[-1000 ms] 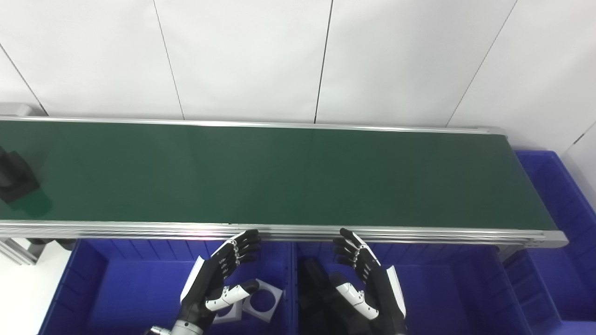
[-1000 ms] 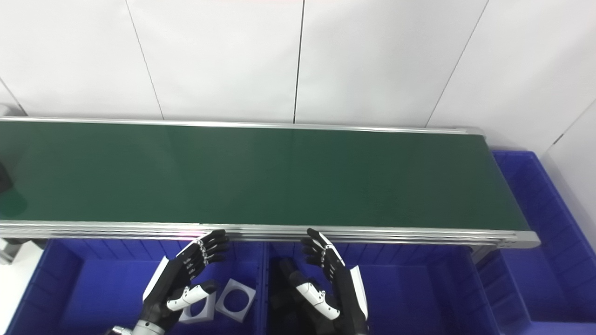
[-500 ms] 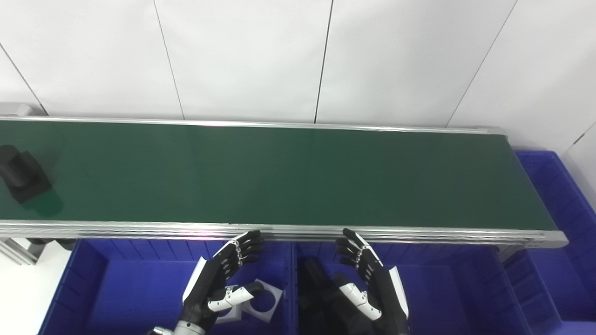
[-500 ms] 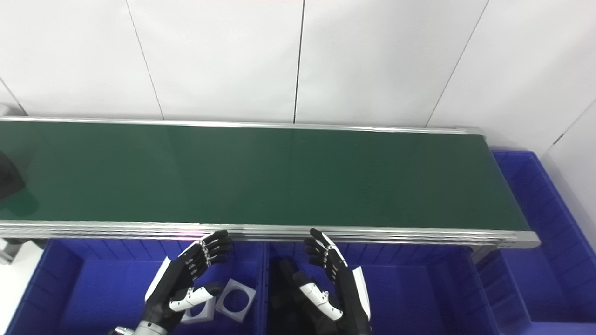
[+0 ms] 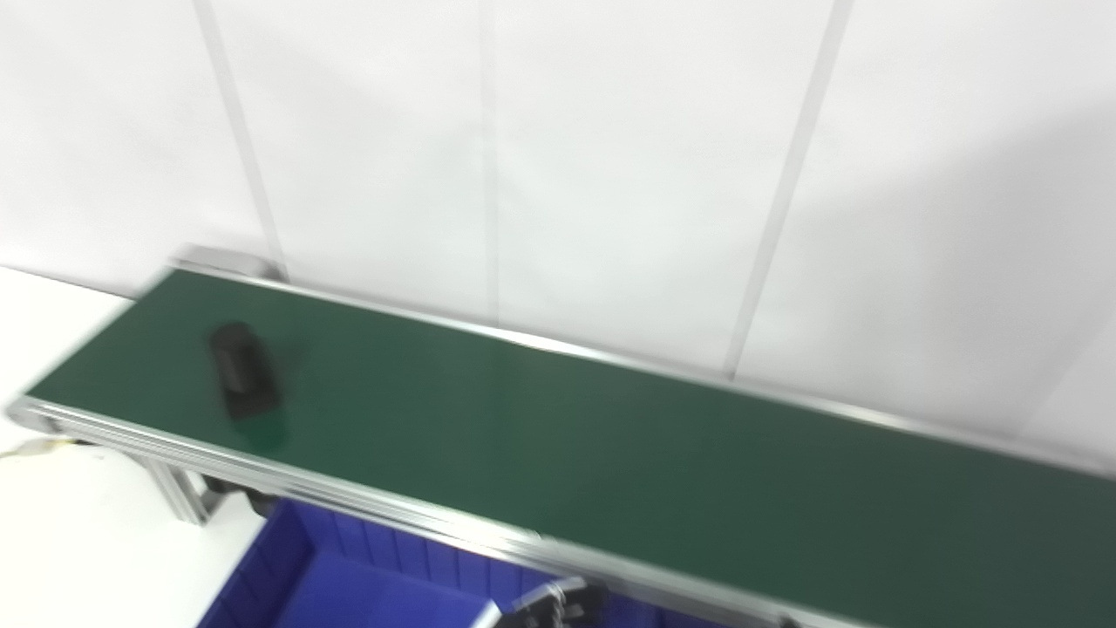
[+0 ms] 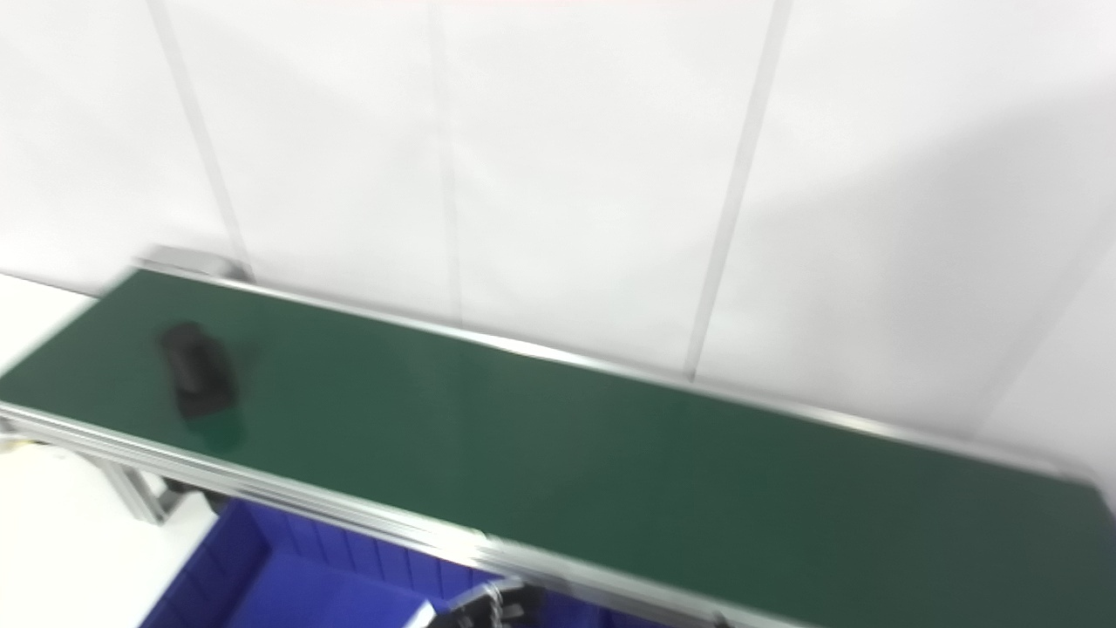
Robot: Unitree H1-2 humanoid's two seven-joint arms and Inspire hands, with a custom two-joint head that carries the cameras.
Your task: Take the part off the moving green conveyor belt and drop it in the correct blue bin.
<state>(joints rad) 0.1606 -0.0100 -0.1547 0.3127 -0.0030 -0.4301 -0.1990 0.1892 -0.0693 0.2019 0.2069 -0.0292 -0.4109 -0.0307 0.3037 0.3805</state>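
Part: you have one dark part (image 5: 244, 381) lying on the green conveyor belt (image 5: 610, 453), near the belt's left end and well apart from the hands. It is blurred, so you cannot read its exact shape.

Belt: one belt, running from upper left to lower right across both views, with a silver rail along its near edge and nothing else riding on it.

What changed: the whole picture has swung left and upward since half a second ago, so that is the head turning, not the belt or bin moving. A second ago the part sat cut off at the left edge of the picture; now you see all of it, with the belt's left end beyond it.

What that means: you are likely tracking the incoming part. The pick has not begun, and you will probably have to wait for the part to ride closer.

Left hand: only dark fingertips of the left hand (image 5: 558, 606) show at the bottom edge, below the rail. You cannot tell whether they are spread or curled.

Right hand: out of view.

Bins: one blue bin (image 5: 349, 584) shows, below the belt's near rail. Its contents are not visible.

Wall: a white panelled wall (image 5: 558, 157) stands behind the belt.
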